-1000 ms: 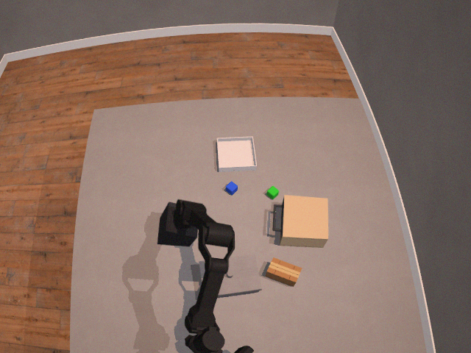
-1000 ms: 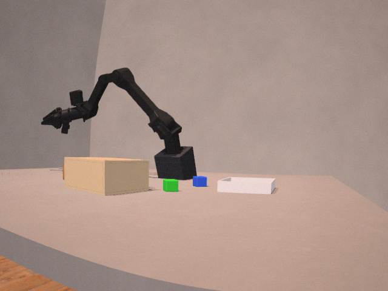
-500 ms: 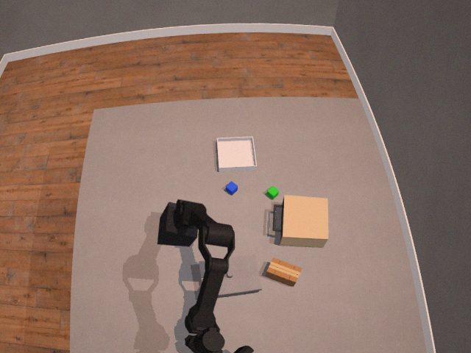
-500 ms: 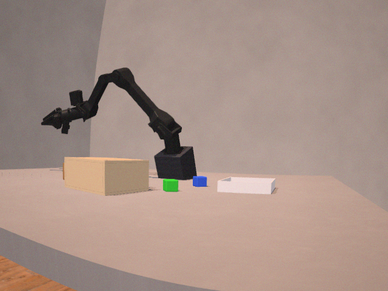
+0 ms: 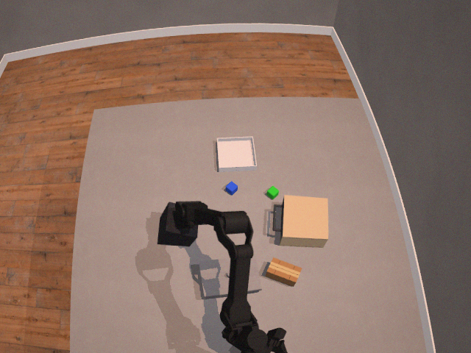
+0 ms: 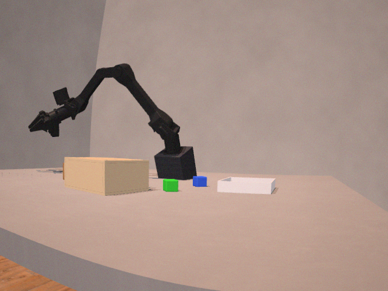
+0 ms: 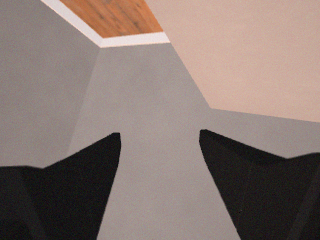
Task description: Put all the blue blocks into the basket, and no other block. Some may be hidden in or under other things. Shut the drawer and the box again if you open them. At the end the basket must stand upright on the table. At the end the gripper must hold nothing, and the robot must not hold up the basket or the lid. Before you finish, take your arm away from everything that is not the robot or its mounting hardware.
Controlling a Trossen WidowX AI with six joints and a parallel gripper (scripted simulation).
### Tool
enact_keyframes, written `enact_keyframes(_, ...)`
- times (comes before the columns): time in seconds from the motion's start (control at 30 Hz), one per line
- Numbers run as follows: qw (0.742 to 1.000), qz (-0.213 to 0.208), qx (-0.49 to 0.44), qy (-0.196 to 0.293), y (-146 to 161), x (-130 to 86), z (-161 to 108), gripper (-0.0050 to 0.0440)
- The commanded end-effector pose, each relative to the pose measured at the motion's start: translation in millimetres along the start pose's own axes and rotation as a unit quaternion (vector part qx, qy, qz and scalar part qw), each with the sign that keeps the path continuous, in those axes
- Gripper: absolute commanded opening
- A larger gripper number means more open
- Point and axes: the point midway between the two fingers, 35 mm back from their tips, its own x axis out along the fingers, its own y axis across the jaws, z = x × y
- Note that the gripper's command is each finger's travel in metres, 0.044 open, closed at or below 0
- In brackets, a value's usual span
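A blue block [image 5: 231,187] lies on the table just in front of the white open basket [image 5: 235,153], which stands upright; both also show in the side view, the block [image 6: 199,180] and the basket [image 6: 246,185]. A green block [image 5: 272,192] lies to the right of the blue one. My gripper [image 6: 37,125] hangs high in the air, far from the blocks, beyond the tan drawer cabinet [image 6: 106,174]. In the wrist view its fingers stand apart with nothing between them, and only wall, floor and a table corner show.
The tan drawer cabinet [image 5: 305,220] has its dark front and handle [image 5: 274,222] facing left. A small wooden box with a lid [image 5: 283,271] lies in front of it. The arm's base [image 5: 177,228] stands left of the cabinet.
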Motion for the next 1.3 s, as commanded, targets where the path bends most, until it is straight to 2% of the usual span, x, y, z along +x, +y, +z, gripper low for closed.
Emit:
enact_keyframes(0.0, 1.0, 0.003, 0.003, -0.003, -16, 7, -4, 0.0265)
enact_keyframes(0.2, 1.0, 0.003, 0.003, -0.003, -58, 35, -15, 0.0265)
enact_keyframes(0.37, 0.987, -0.126, -0.07, -0.077, -106, 37, -31, 0.0265)
enact_keyframes(0.4, 0.985, -0.134, -0.074, -0.081, -115, 37, -35, 0.0265)
enact_keyframes(0.5, 0.985, -0.134, -0.074, -0.081, -143, 38, -45, 0.0265)
enact_keyframes(0.57, 0.985, -0.134, -0.074, -0.081, -143, 38, -45, 0.0265)
enact_keyframes(0.9, 0.985, -0.134, -0.074, -0.081, -238, 42, -78, 0.0265)
enact_keyframes(0.93, 0.985, -0.134, -0.074, -0.081, -239, 42, -78, 0.0265)
enact_keyframes(1.07, 0.954, -0.226, -0.156, -0.122, -277, 28, -83, 0.0265)
enact_keyframes(1.13, 0.954, -0.226, -0.156, -0.122, -277, 28, -83, 0.0265)
enact_keyframes(1.2, 0.932, -0.27, -0.196, -0.142, -295, 21, -86, 0.0265)
enact_keyframes(1.27, 0.929, -0.276, -0.201, -0.144, -314, 14, -88, 0.0265)
